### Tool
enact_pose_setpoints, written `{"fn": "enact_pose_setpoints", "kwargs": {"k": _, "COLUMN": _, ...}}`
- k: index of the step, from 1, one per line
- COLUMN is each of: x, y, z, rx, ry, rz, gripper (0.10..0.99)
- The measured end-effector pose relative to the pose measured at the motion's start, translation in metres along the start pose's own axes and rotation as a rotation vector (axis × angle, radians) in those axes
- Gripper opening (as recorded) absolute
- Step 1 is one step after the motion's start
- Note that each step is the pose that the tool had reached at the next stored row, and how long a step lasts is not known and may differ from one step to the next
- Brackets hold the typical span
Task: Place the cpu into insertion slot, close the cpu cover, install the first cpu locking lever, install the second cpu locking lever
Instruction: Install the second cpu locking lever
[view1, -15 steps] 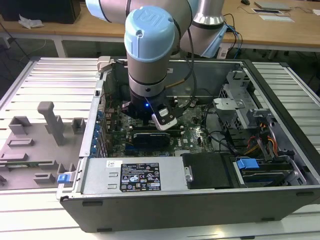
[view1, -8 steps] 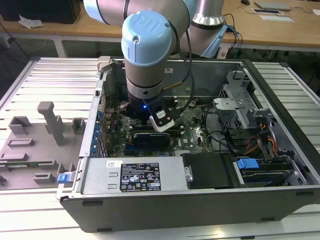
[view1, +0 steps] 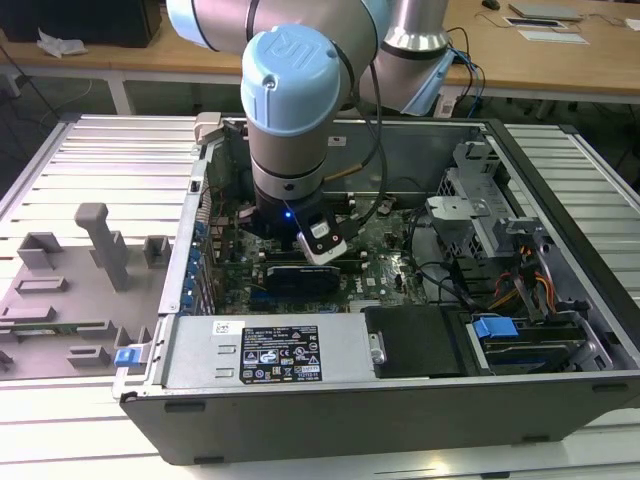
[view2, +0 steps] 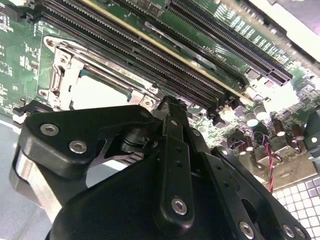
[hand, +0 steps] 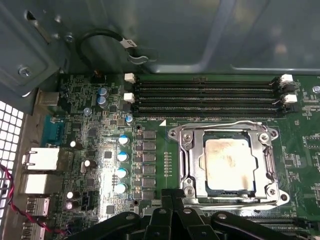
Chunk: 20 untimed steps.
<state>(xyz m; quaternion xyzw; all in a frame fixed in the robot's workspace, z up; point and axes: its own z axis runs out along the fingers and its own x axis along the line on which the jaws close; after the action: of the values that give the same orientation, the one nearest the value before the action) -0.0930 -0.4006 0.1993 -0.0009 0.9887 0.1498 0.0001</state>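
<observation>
While the black multi-link gripper hangs low over the green circuit board with its fingers drawn together on nothing, the first wrist view shows the silvery square cpu seated in the grey-edged insertion slot, the thin metal cpu cover down around it. From the exterior view, the arm's pale blue joint stands above the open grey computer case.

Arm reaches down into open computer case, wrist above green circuit board; grey fixture tray beside case.
</observation>
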Motion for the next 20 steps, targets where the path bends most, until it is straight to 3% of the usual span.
{"fn": "enact_pose_setpoints", "kwargs": {"k": 13, "x": 0.0000, "y": 0.0000, "z": 0.0040, "rx": 0.001, "ry": 0.0006, "rz": 0.000, "gripper": 0.106}}
{"fn": "enact_pose_setpoints", "kwargs": {"k": 20, "x": 0.0000, "y": 0.0004, "z": 0.0031, "rx": 0.006, "ry": 0.0025, "rz": 0.001, "gripper": 0.106}}
